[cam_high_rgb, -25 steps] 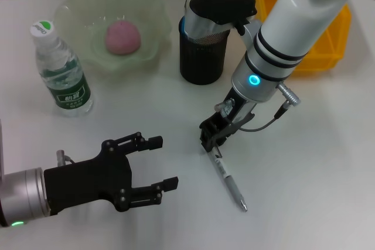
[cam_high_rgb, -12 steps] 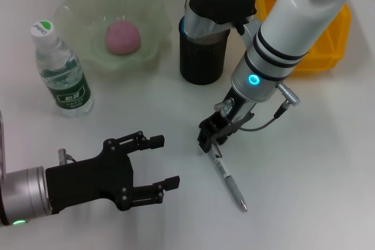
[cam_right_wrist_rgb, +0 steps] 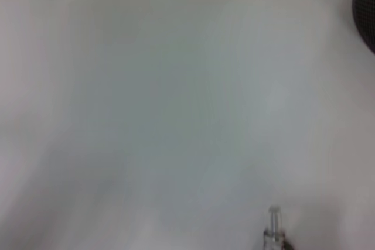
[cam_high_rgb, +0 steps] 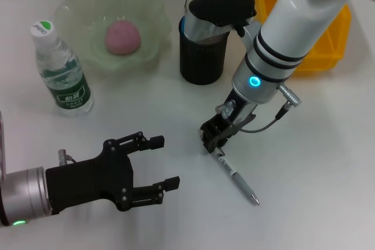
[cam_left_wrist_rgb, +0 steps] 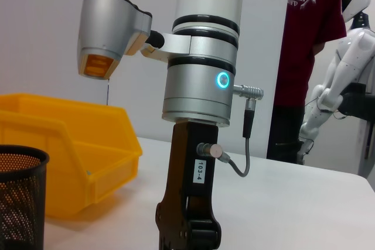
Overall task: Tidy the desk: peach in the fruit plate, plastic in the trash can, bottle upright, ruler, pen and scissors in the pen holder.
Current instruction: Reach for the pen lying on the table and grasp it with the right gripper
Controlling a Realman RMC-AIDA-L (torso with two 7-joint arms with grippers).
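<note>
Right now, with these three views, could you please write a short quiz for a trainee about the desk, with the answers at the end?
1. True or false: the peach lies in the green fruit plate.
2. What does the right gripper touch: A the water bottle, B the pen, C the mesh pen holder?
3. Fill in: the left gripper, near the front edge of the desk, has its jaws ____.

Key:
1. True.
2. B; its jaws are at the pen's upper end, and the pen lies flat on the desk.
3. Open, holding nothing.
</note>
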